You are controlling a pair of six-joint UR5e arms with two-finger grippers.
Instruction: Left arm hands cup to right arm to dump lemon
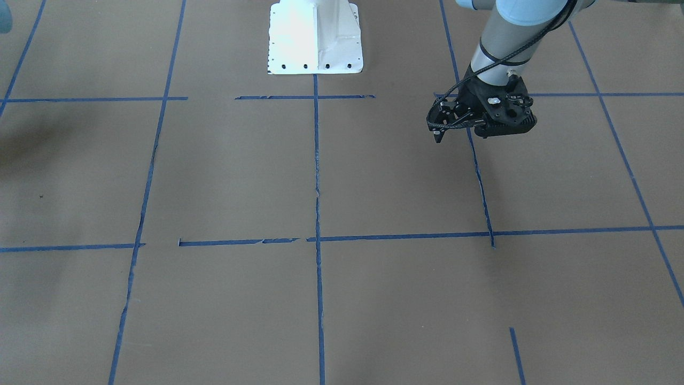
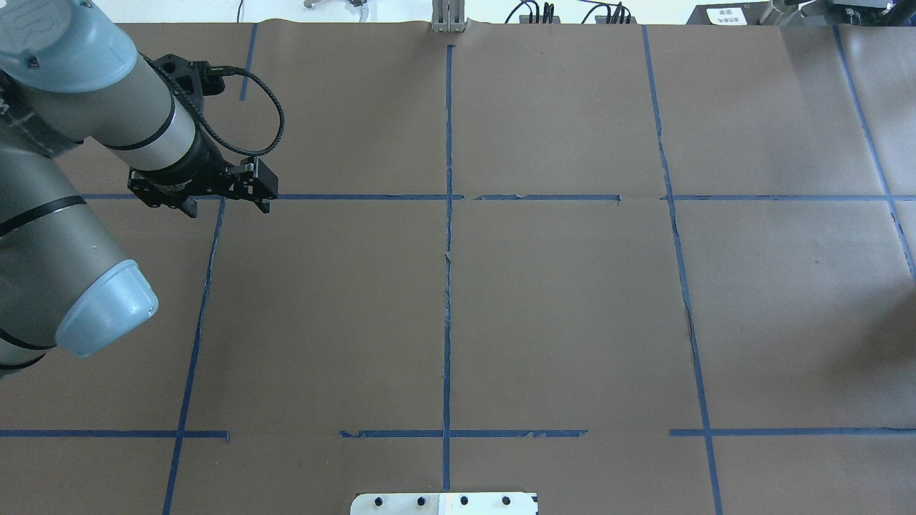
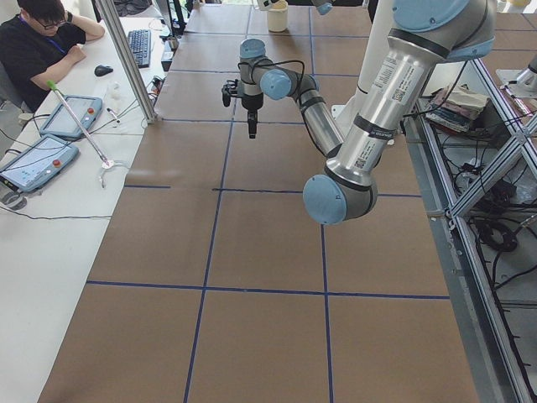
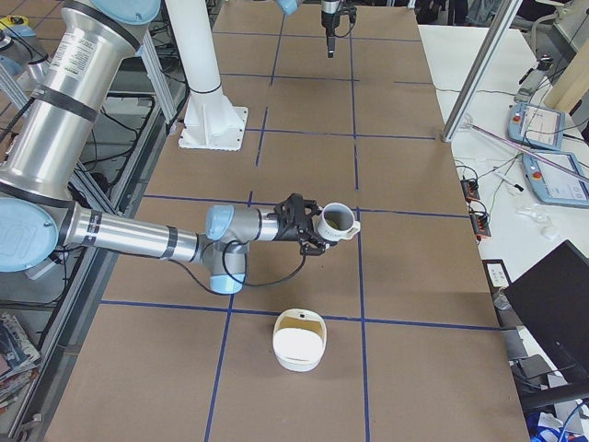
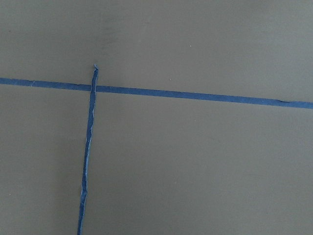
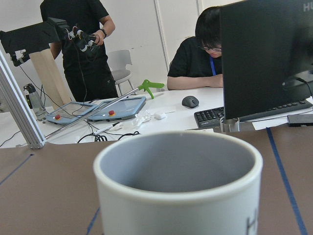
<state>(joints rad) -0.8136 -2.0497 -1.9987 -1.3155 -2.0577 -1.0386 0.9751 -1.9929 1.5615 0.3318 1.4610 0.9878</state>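
Sits at mid-frame of the right-side view: white ribbed mug (image 4: 338,221) with grey inside, mouth up, against the right arm's chunky black gripper (image 4: 313,230); cannot tell how wide that grip is. Fills the bottom centre of the right wrist view. Below it in the frame, white rounded tub (image 4: 299,345) on the brown paper table (image 4: 414,276). At upper right of the front view, left arm's black skeletal gripper (image 1: 438,136) points down, thin fingers wide apart, holding nothing.

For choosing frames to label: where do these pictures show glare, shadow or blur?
Exterior front-facing: glare blows out the white base plate, and a soft shadow darkens the table at the view's left. Right wrist-mounted: the cup is near and slightly soft; the seated person behind looks sharper. Left wrist-mounted: flat, even light.
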